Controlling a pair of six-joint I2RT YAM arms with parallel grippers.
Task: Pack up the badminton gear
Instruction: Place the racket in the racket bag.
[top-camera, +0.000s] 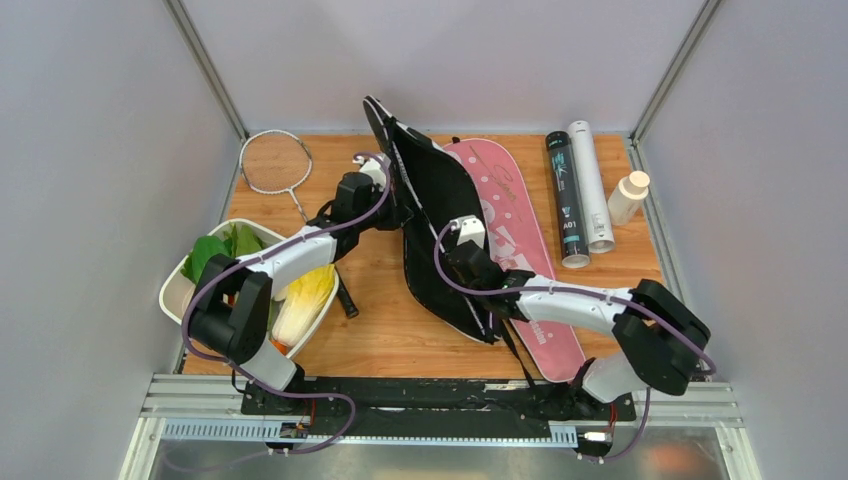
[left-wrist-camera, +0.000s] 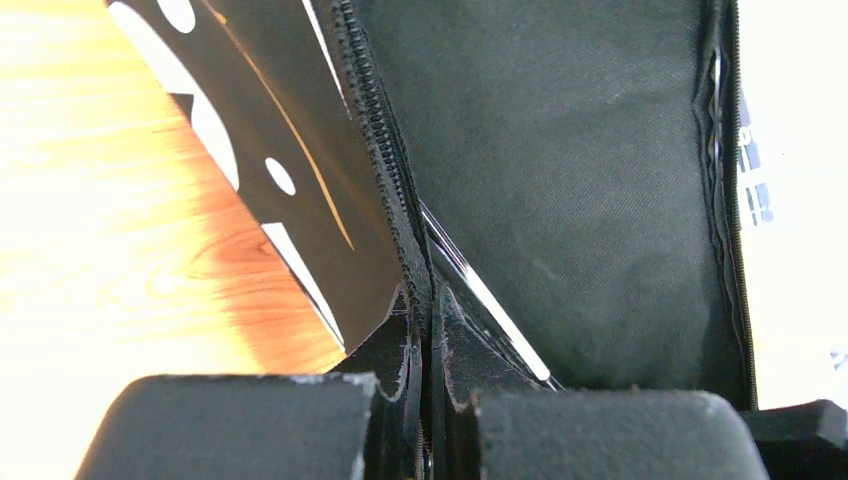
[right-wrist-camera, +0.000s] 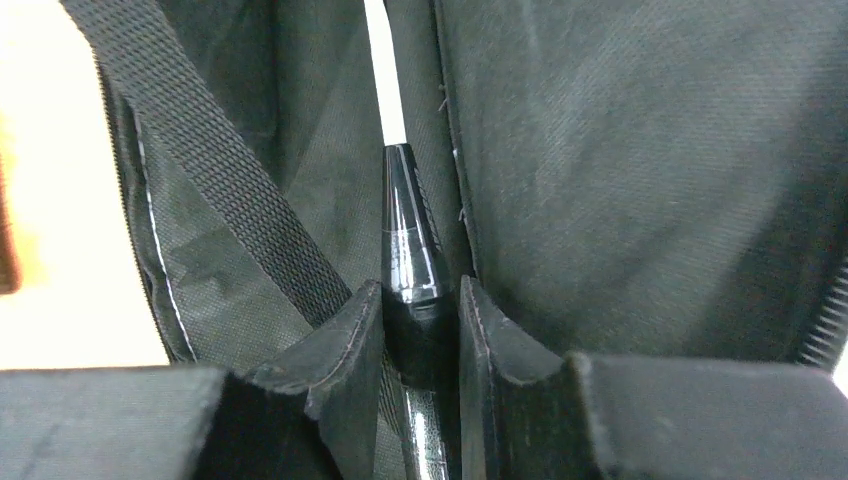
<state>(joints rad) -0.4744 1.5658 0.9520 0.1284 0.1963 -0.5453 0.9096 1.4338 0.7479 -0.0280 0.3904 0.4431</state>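
A black racket bag (top-camera: 435, 215) stands tilted and open at the table's middle. My left gripper (top-camera: 388, 192) is shut on its zipper edge; in the left wrist view the jaws (left-wrist-camera: 432, 305) pinch the zipper seam (left-wrist-camera: 385, 180). A shiny racket shaft (left-wrist-camera: 480, 290) lies inside the bag. My right gripper (top-camera: 470, 248) is inside the bag, shut on a racket's black handle (right-wrist-camera: 408, 235). A pink bag (top-camera: 510, 215) lies flat to the right of the black one. A silver racket (top-camera: 274, 160) lies at the back left. A black tube (top-camera: 566, 200) and a white tube (top-camera: 590, 185) lie at the right. No shuttlecocks show.
A white tray (top-camera: 172, 285) of vegetables sits at the left edge, under my left arm. A small white bottle (top-camera: 627, 198) with a tan cap stands at the far right by the wall. The bag's black strap (right-wrist-camera: 215, 180) hangs beside the right gripper.
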